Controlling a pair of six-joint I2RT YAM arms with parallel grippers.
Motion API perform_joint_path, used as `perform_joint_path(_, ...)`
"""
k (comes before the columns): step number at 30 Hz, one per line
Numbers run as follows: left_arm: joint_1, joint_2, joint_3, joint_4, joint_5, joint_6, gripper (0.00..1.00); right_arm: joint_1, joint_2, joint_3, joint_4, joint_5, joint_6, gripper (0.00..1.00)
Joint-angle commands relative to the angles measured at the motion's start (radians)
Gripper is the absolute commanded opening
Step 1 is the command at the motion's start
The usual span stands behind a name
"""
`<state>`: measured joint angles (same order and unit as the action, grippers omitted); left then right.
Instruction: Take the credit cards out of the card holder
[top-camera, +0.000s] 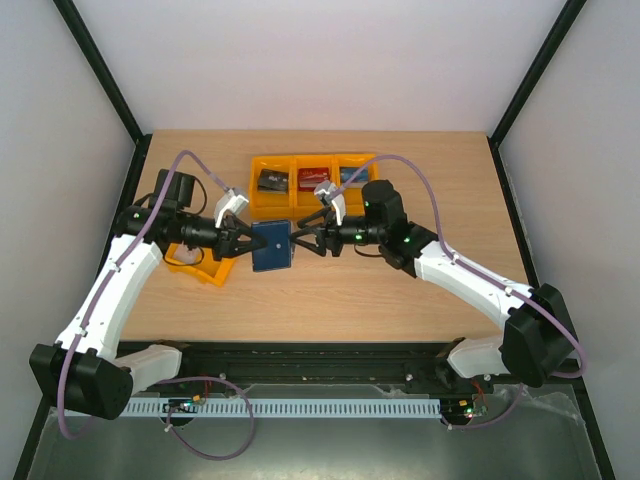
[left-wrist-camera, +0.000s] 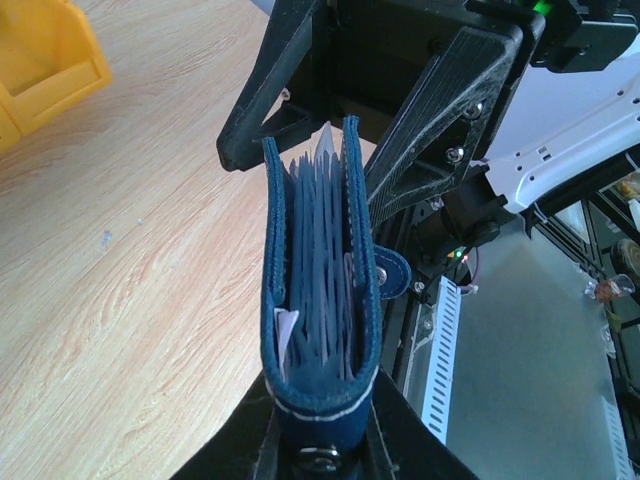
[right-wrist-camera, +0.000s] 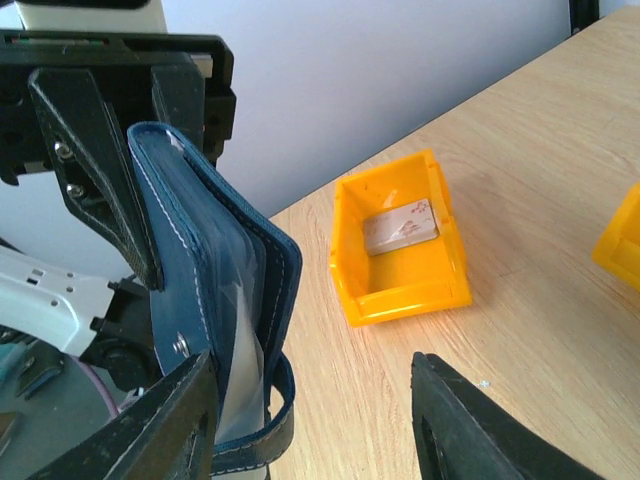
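Closest to the left wrist camera, the left fingers (left-wrist-camera: 235, 455) are clenched on the spine end of the card holder (left-wrist-camera: 315, 300), just past its snap (left-wrist-camera: 320, 462). The holder stands on edge, its fanned sleeves (left-wrist-camera: 320, 250) running away from those fingers. At the far end the right fingers (left-wrist-camera: 430, 110) straddle it, released.

From the right wrist, the holder leans against one right finger and stands well apart from the other. An orange bin (right-wrist-camera: 400, 290) beyond them holds a pale flat piece (right-wrist-camera: 400, 225).

From above, the holder hangs between both sets of fingers, over the worktop (top-camera: 350, 300).

We judge the holder soft and floppy and its sleeves slick. We cannot make out the credit cards themselves. They should be light, thin and stiff, best pinched flat across an edge poking out on the right fingers' side.
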<state>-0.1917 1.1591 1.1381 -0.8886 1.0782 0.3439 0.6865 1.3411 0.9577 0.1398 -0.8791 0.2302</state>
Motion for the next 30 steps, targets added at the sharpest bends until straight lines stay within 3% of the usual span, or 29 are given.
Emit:
perform_joint_path(1,-0.005,-0.011,0.036,-0.04,0.071,0.059,0.02,-0.005,-0.014,0.026,-0.07,-0.024,-0.063,0.51)
perform_joint_path(14,-0.005,-0.015,0.042,-0.104,0.109,0.151,0.02,-0.005,0.007,0.061,-0.127,-0.034,-0.083,0.51)
perform_joint_path(19,-0.013,-0.008,0.028,-0.072,0.099,0.115,0.02,0.021,0.014,0.059,-0.017,-0.179,-0.028,0.57)
perform_joint_path(24,-0.027,0.002,0.025,-0.07,0.101,0.113,0.02,0.108,0.054,0.077,0.072,-0.189,0.02,0.6)
perform_joint_path(26,-0.03,0.001,0.023,-0.069,0.102,0.117,0.02,0.118,0.064,0.072,0.123,-0.2,0.06,0.56)
perform_joint_path(30,-0.028,-0.002,0.01,-0.065,0.101,0.119,0.04,0.118,0.055,0.039,0.23,-0.195,0.135,0.24)
